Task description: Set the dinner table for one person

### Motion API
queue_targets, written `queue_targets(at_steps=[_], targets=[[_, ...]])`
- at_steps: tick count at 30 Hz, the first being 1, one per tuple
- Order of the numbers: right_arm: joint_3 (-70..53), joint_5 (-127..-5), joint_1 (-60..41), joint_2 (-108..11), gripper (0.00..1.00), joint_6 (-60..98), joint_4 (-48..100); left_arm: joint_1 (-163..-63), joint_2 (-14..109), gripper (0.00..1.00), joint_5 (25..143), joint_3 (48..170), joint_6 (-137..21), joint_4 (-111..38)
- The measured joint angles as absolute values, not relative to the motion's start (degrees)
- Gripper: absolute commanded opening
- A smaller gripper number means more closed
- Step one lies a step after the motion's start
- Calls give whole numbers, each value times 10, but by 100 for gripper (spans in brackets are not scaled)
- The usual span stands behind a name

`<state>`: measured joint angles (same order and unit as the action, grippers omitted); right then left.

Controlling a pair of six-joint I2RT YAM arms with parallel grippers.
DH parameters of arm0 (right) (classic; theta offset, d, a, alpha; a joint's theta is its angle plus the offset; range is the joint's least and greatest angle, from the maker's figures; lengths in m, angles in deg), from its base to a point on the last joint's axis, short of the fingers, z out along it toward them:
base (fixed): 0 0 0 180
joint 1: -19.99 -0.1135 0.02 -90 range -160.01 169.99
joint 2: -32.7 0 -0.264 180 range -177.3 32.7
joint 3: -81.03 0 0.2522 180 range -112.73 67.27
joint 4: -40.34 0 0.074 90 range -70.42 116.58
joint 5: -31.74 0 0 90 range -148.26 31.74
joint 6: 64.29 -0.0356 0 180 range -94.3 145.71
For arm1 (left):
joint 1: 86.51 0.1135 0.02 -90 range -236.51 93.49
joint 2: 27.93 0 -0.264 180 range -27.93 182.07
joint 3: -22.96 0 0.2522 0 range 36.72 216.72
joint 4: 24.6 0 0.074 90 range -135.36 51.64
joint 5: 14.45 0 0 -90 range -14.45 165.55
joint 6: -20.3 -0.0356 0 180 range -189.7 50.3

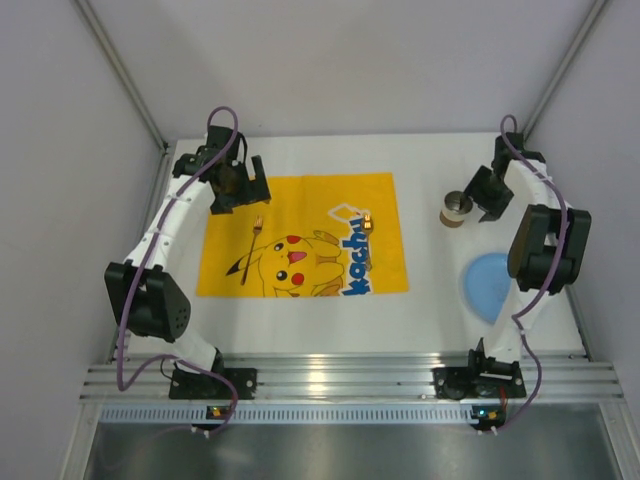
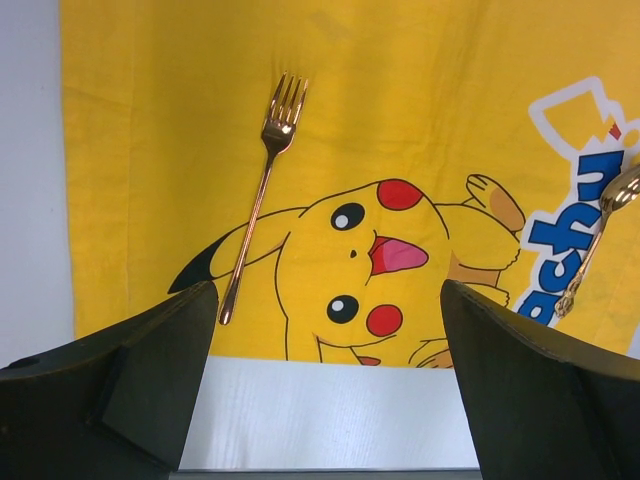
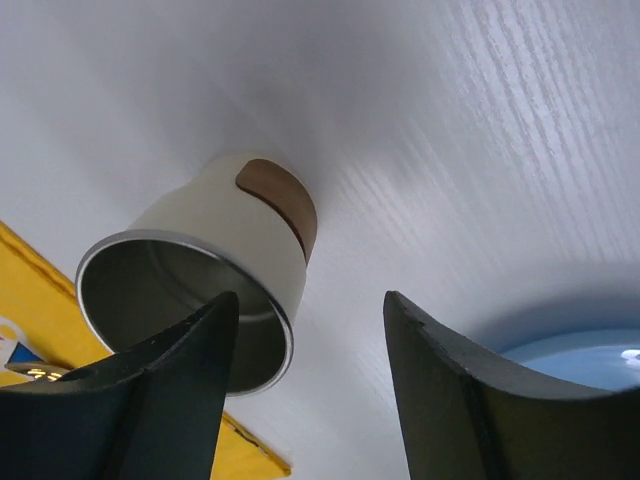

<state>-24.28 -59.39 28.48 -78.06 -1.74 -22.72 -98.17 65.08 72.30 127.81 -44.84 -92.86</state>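
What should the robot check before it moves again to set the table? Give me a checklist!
1. The left tool is open and empty: ok.
2. The right tool has the cup's wall between its fingers: ok.
3. The fork lies on the left side of the yellow mat: ok.
4. The spoon lies on the mat's right side: ok.
5. The plate is on the mat: not ok. It sits on the bare table, partly behind the right arm.
6. The cup is free of the right tool's finger: cannot tell, since the finger hides part of its rim.
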Motion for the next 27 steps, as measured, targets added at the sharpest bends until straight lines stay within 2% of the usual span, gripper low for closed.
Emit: queue_targets(at_steps=[2,3,5,16,22,27], targets=[[-243,-597,285,-799,44,-17,-226,-982,651,98,723,1278,-451,-929],[-243,-598,285,-809,22,-19,-225,-982,651,98,723,1278,-452,-929],[-243,-601,285,-822,0,-14,-224,-982,651,99,722,1278,-454,-929],[-329,-612,246,-826,0,-31,-243,-982,651,98,717,1277,-456,-928],[-428,-614,125,-836,0,-46,-256,-982,651,98,718,1270,-456,-926],[-549,-621,51,-916,0,-60,-269,-982,649,99,718,1265,-456,-924]])
